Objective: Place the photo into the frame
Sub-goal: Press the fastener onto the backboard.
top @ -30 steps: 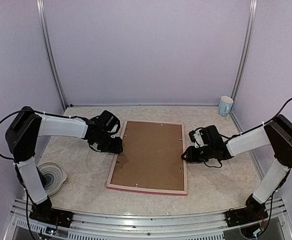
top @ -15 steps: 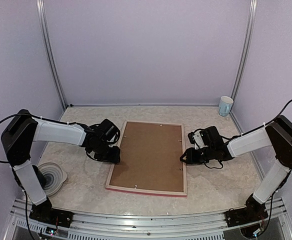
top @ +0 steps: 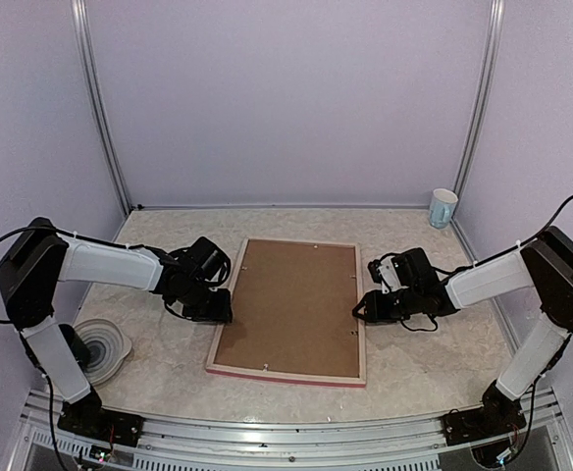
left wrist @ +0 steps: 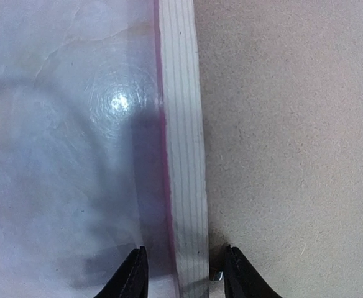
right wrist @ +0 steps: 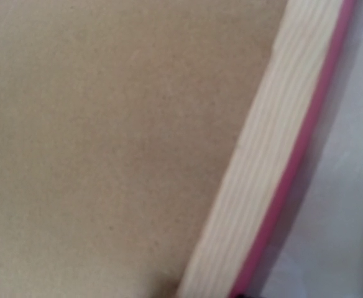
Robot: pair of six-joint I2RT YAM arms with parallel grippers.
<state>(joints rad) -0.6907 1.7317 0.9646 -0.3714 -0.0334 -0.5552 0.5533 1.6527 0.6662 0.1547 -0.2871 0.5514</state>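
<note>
Marbled table (top: 169, 373) carries the pink-red wooden frame (top: 286, 374) face-down. Our left pincer (left wrist: 184, 274) straddles its left long rail, unclenched; right pincer (top: 362, 306) — we cannot tell.

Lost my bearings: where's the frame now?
Top view, centre: the frame lies back-up between the left gripper, straddling its left rail, and the right gripper.
</note>
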